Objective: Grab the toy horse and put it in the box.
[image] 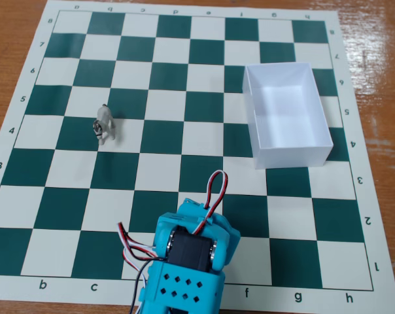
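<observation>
The toy horse [104,124] is a tiny grey-white figurine with dark markings. It stands upright on the chessboard's left half, on the row marked 4. The box [293,157] is white, open-topped and looks empty, and it stands on the board's right side. My cyan arm [192,252] is at the bottom centre, folded low over the near rows, with red, white and black wires looping over it. Its fingers are hidden under the arm's body, so I cannot see whether they are open. The arm is far from both the horse and the box.
The green-and-white chessboard mat [171,170] lies on a brown wooden table [14,39]. The board edges show on all sides.
</observation>
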